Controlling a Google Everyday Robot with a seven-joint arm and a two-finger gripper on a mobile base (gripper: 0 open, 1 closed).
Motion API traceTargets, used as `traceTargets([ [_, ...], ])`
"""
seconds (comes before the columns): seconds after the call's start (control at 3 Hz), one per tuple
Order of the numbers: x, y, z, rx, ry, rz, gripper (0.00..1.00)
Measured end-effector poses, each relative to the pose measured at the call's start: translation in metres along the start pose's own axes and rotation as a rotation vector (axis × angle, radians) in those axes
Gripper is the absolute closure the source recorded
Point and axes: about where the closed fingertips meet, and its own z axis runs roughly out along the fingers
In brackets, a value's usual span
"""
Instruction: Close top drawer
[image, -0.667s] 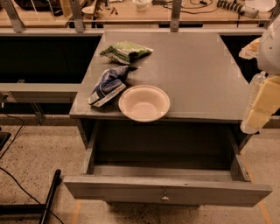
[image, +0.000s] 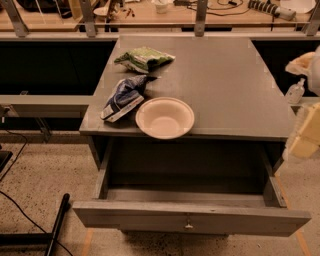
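Note:
The top drawer (image: 190, 217) is a wide, shallow grey drawer with a small metal knob (image: 188, 225) at the centre of its front panel. It stands pulled far out of the grey cabinet, towards the camera, and its inside looks empty. My gripper (image: 306, 131) is at the right edge of the view. It hangs beside the cabinet's right side, above and to the right of the drawer's right wall, and is not touching the drawer. It is blurred and partly cut off by the edge of the view.
On the grey cabinet top (image: 235, 85) lie a white bowl (image: 165, 118) near the front edge, a blue-white snack bag (image: 122, 97) to its left, and a green bag (image: 145, 57) behind. A black cable and a black pole (image: 56, 225) lie on the floor at left. A clear bottle (image: 295, 91) stands at right.
My arm at the right edge has shifted slightly down and to the right. The drawer and the things on top have not moved.

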Motion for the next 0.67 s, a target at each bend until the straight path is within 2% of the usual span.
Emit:
traceTargets([
  [0.33,0.0322,0.0099,0.0446,0.044,0.022,0.088,0.00],
  [0.67,0.0319,0.0099,0.0435,0.044,0.022,0.088,0.00],
])
